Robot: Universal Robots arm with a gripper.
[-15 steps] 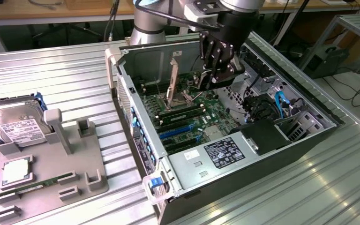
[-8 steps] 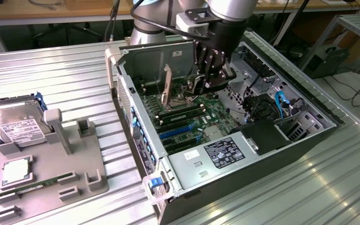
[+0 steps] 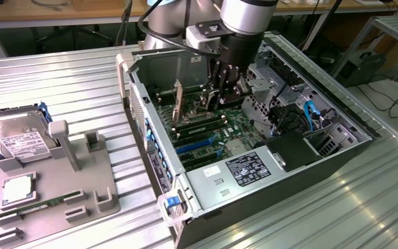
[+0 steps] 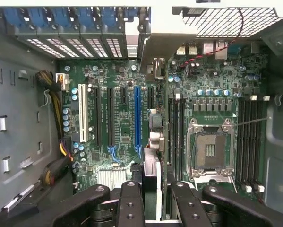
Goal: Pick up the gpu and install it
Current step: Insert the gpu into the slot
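Observation:
My gripper (image 3: 223, 96) reaches down into the open computer case (image 3: 206, 179), above the motherboard (image 3: 237, 127). In the wrist view the gripper (image 4: 156, 189) is shut on the gpu (image 4: 151, 172), which shows edge-on between the two black fingers (image 4: 131, 198). The card's silver bracket (image 4: 158, 45) points toward the row of rear slot covers (image 4: 70, 45). The card hangs over the board between the long blue slot (image 4: 137, 118) and the memory slots (image 4: 175, 127); whether it touches a slot I cannot tell.
A grey fixture (image 3: 81, 176) on the table at the exterior view's left carries a hard drive (image 3: 19, 140), a processor chip (image 3: 18, 189) and a green memory stick (image 3: 40, 205). Inside the case are the processor socket (image 4: 210, 151), yellow and black cables (image 4: 54, 94) and a drive cage (image 3: 275, 83).

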